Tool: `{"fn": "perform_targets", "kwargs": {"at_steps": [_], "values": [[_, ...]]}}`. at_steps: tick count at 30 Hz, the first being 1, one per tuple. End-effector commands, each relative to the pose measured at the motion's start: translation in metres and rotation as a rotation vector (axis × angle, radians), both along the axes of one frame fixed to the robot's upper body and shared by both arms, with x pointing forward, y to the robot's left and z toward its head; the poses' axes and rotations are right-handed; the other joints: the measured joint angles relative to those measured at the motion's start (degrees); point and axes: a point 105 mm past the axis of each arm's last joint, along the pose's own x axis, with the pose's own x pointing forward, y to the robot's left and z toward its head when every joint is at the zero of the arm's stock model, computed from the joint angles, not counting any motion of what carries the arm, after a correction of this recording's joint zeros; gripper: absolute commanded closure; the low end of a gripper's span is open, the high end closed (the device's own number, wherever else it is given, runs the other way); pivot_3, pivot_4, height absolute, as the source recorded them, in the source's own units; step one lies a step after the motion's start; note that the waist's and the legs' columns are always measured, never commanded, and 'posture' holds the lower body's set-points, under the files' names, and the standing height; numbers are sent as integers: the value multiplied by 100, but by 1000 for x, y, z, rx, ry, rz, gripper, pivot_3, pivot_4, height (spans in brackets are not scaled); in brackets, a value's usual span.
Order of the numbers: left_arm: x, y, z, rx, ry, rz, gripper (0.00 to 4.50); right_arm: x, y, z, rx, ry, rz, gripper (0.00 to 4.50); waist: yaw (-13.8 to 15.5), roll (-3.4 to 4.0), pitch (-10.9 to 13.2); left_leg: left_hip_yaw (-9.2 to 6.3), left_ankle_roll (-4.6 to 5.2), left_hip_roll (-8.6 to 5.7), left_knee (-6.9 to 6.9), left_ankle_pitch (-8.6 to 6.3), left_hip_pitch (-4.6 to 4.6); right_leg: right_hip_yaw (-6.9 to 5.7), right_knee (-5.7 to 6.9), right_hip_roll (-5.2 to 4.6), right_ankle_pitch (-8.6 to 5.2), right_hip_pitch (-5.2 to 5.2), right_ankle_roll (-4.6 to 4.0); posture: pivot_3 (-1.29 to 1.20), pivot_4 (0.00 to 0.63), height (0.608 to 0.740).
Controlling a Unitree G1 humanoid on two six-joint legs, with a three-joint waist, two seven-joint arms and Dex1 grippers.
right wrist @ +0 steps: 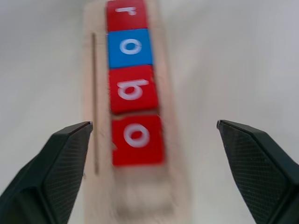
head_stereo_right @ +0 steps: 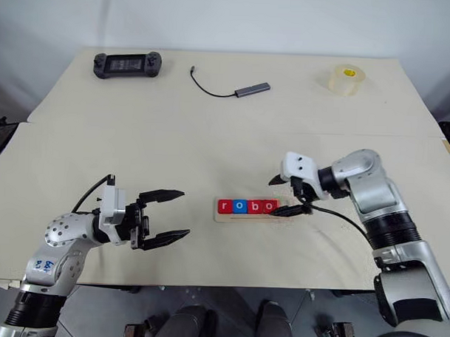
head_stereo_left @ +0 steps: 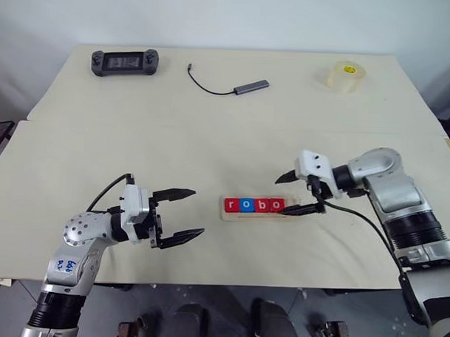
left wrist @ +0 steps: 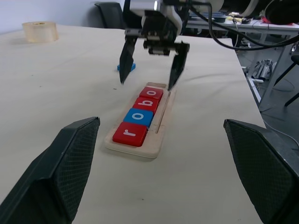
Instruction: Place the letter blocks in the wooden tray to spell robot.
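The wooden tray (head_stereo_left: 254, 217) lies near the table's front edge. In it four letter blocks stand in a row: a red r (head_stereo_left: 232, 205), a blue o (head_stereo_left: 246, 205), a red b (head_stereo_left: 261, 205) and a red o (head_stereo_left: 276, 206). My right gripper (head_stereo_left: 282, 196) hangs open over the tray's right end, one finger on each side of the last red o (right wrist: 137, 139). In the left wrist view one more blue block (left wrist: 126, 66) lies on the table just behind that gripper; its letter is hidden. My left gripper (head_stereo_left: 199, 210) stands open and empty, left of the tray.
Along the table's far side lie a black game controller (head_stereo_left: 125, 62), a grey USB hub with cable (head_stereo_left: 251, 86) and a roll of clear tape (head_stereo_left: 343, 76). A seam runs across the table between them and the tray.
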Motion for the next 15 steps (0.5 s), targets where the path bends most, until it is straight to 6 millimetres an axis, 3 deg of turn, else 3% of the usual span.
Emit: {"fn": "perform_targets", "kwargs": {"at_steps": [1, 4, 7, 10, 15], "values": [[-3, -3, 7, -1, -44, -14, 0, -2, -19, 15, 15, -51, -46, 29, 3, 0, 0, 0, 0, 0, 0, 0, 0, 0, 0, 0, 0, 0, 0, 0, 150, 740], [-2, -3, 6, -2, -46, -15, 0, -8, -44, 16, 45, -58, -150, 601, 12, 0, 0, 0, 0, 0, -1, 0, 0, -1, -1, 0, 0, 1, 0, 0, 150, 740], [0, -1, 5, -1, -44, -12, 0, -13, -72, 16, 101, -111, -297, 601, 26, 0, 0, 1, 0, 0, -2, 0, -1, -1, -2, -1, 0, 1, 0, 0, 150, 740], [2, 2, 3, 0, -37, -8, 0, -29, -105, 12, 174, -189, -483, 28, 85, 0, 0, 0, 0, 2, -4, 0, -1, -4, -2, 0, 0, 2, 0, 0, 150, 740], [11, 3, 3, -8, -30, -3, 0, -66, -132, -8, 271, -235, -704, 28, 149, 4, -4, 11, 0, 3, 0, 0, 4, 4, 2, 1, 0, 3, 1, 0, 150, 740]]}}
